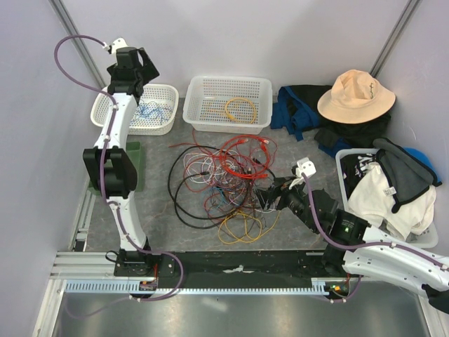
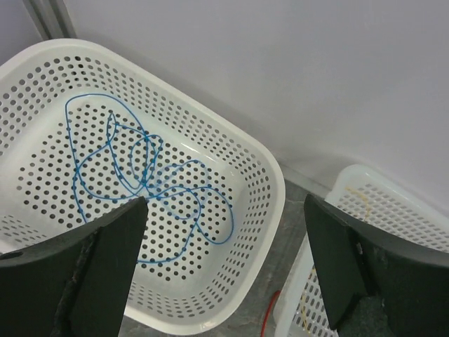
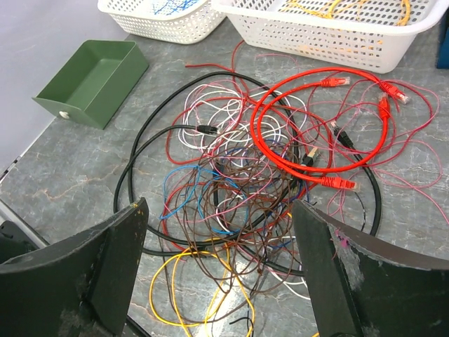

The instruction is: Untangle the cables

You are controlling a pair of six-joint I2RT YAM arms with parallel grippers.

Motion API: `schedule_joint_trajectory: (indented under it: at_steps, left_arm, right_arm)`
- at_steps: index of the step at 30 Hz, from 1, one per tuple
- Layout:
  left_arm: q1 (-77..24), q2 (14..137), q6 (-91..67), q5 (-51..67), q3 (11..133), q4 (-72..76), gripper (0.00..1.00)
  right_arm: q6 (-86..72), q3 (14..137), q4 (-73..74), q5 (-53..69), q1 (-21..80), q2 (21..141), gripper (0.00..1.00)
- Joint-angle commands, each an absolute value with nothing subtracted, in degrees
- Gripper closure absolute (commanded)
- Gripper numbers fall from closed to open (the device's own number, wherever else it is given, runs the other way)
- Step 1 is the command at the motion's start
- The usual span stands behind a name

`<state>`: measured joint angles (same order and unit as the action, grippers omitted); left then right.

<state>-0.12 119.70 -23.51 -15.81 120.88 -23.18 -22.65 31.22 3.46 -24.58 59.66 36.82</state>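
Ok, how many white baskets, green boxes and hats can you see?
White baskets: 3
Green box: 1
Hat: 1
Total: 5

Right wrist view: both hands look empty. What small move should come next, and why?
Probably lower the open right hand onto the yellow cable and close. That loop lies at the near edge of the pile, just ahead of the hand, crossed by only a few brown strands, so it looks easiest to free. The left hand is open over a basket, far off.
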Motion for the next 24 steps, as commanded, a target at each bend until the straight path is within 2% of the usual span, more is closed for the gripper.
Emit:
schedule_joint_trajectory:
  at_steps: [1, 5, 6, 10, 13, 14, 15, 17, 21, 24]
  left_arm:
    - [-0.7, 105.9, -27.2, -15.5, 115.2, -20.3, 0.0]
    - [-6.4, 93.5, -28.5, -8.4, 101.1, -19.1, 0.0]
    - [-8.8, 88.6, -28.0, -7.8, 93.6, -17.2, 0.0]
    - [-25.6, 79.0, -26.7, -9.4, 76.7, -16.9, 0.01]
    - [-33.0, 70.9, -32.5, -8.3, 61.4, -14.2, 0.09]
    - [-34.5, 68.9, -33.7, -8.3, 58.0, -13.7, 0.14]
    - [-37.5, 66.7, -35.8, -8.4, 51.7, -13.1, 0.15]
    - [-39.9, 61.5, -37.4, -9.0, 46.4, -12.2, 0.19]
    - [-46.1, 54.4, -40.6, -13.3, 36.7, -11.8, 0.19]
    - [-48.9, 51.9, -41.0, -14.2, 33.7, -11.7, 0.2]
  right_arm:
    - [-23.0, 30.6, 1.3, -25.8, 59.8, 35.9, 0.09]
    - [-24.3, 29.4, 1.0, -26.0, 59.8, 34.8, 0.09]
    - [-24.4, 29.3, 1.1, -26.0, 59.8, 34.3, 0.09]
    - [-25.4, 28.9, 2.5, -25.5, 59.8, 33.0, 0.09]
    - [-26.2, 29.0, 3.6, -25.3, 59.8, 32.3, 0.1]
    - [-26.5, 29.1, 4.1, -25.1, 59.8, 32.2, 0.1]
    - [-27.3, 29.2, 4.3, -24.7, 59.8, 31.8, 0.1]
    - [-28.3, 29.2, 4.7, -23.9, 59.8, 31.2, 0.11]
    - [-31.8, 27.6, 4.9, -23.5, 59.8, 30.7, 0.12]
    - [-33.9, 26.4, 4.6, -22.9, 59.8, 30.7, 0.13]
